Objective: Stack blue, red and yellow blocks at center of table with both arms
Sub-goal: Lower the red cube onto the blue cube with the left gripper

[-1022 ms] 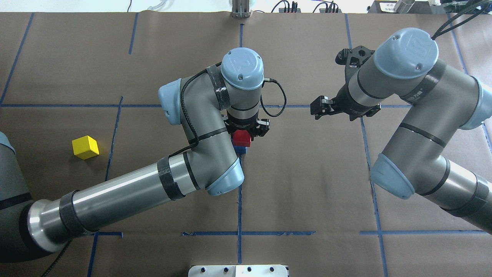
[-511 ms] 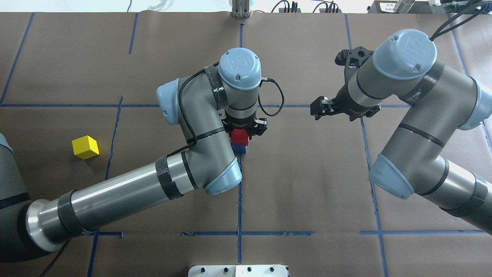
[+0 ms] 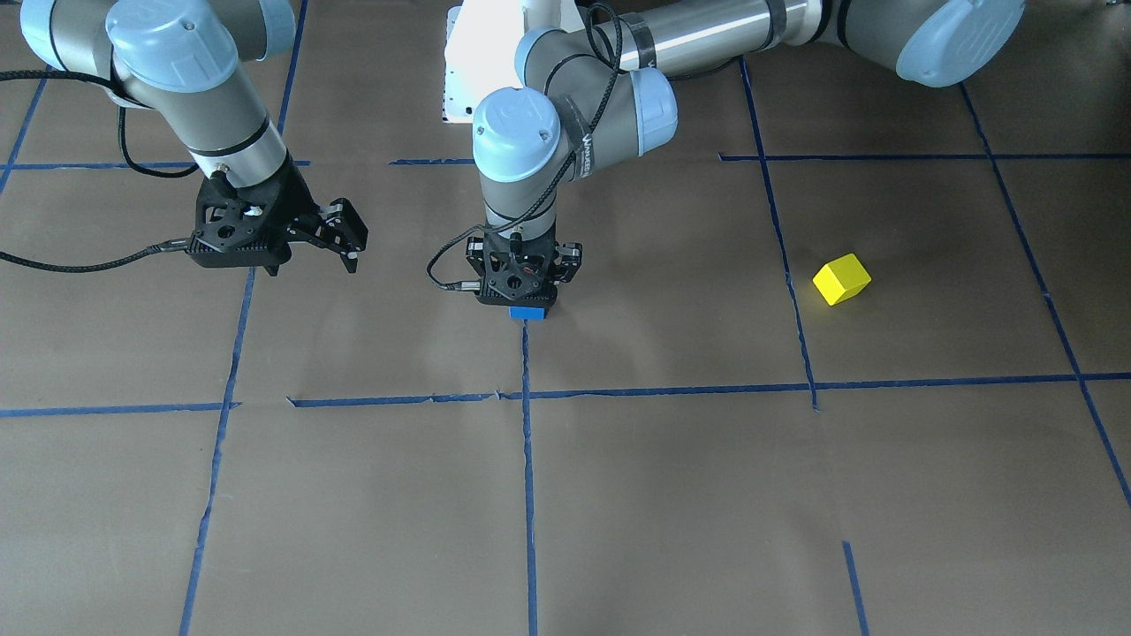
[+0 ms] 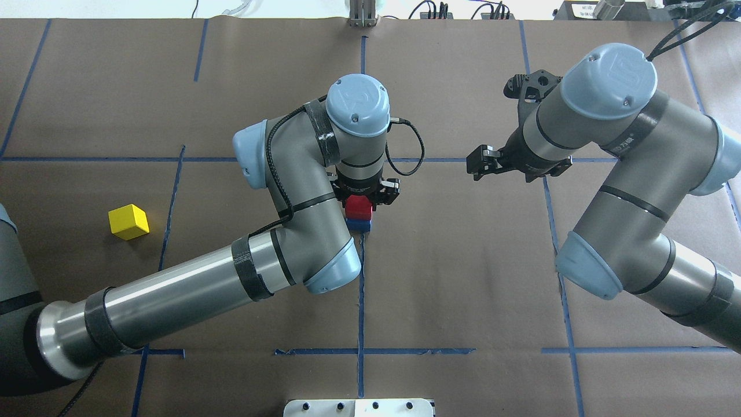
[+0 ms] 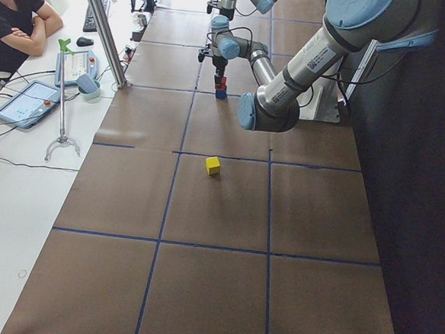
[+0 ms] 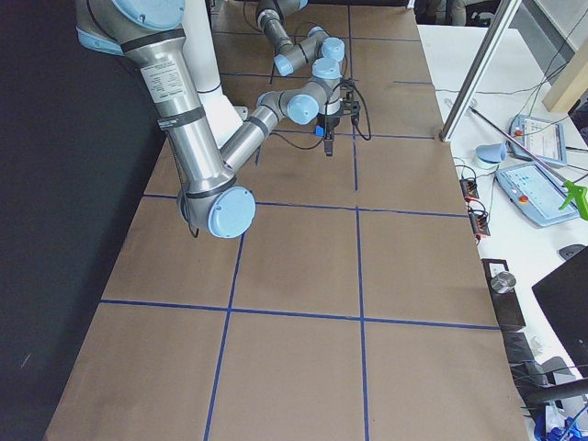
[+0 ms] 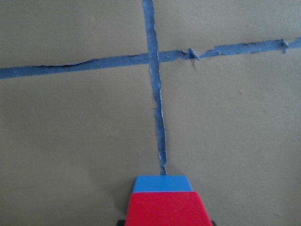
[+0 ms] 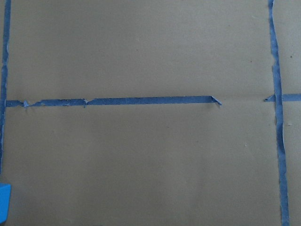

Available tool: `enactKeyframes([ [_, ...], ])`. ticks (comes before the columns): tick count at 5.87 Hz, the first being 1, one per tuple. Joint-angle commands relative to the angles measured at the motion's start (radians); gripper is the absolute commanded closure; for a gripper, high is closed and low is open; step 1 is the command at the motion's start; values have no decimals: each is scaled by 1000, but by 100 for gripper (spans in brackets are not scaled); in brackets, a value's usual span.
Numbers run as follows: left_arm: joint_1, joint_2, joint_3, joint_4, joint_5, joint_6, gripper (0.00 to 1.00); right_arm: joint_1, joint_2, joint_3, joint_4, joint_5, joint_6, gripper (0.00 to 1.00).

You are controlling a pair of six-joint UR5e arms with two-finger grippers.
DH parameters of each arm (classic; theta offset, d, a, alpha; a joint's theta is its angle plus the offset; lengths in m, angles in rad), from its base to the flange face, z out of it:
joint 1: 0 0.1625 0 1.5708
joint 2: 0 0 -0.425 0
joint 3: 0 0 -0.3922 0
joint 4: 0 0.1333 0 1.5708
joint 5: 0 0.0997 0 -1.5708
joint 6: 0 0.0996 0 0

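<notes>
My left gripper (image 4: pixel 363 198) is shut on the red block (image 4: pixel 359 204) and holds it on or just above the blue block (image 4: pixel 358 224) at the table's center, on a tape line. The left wrist view shows the red block (image 7: pixel 167 209) over the blue block (image 7: pixel 162 183). In the front view the left gripper (image 3: pixel 523 284) hides the red block, and only the blue block (image 3: pixel 530 312) shows. The yellow block (image 4: pixel 128 222) lies alone on the left side, which is the right side seen from the front (image 3: pixel 841 278). My right gripper (image 4: pixel 476 167) is open and empty, hovering to the right of the stack.
Blue tape lines (image 4: pixel 361 289) divide the brown table cover into squares. The robot's white base plate (image 4: pixel 359 408) is at the near edge. An operator (image 5: pixel 19 15) sits beyond the far side, by a side bench with tablets.
My left gripper has shifted slightly left with the red block, closer over the blue block. The right arm has barely moved.
</notes>
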Motion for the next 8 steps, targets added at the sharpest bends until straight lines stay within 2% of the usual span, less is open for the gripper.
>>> enactKeyframes([
  [1, 1, 1, -3, 0, 0, -2, 96, -1, 0, 0, 0, 0, 0, 0],
  [8, 3, 1, -6, 0, -2, 9, 94, -1, 0, 2, 0, 0, 0, 0],
])
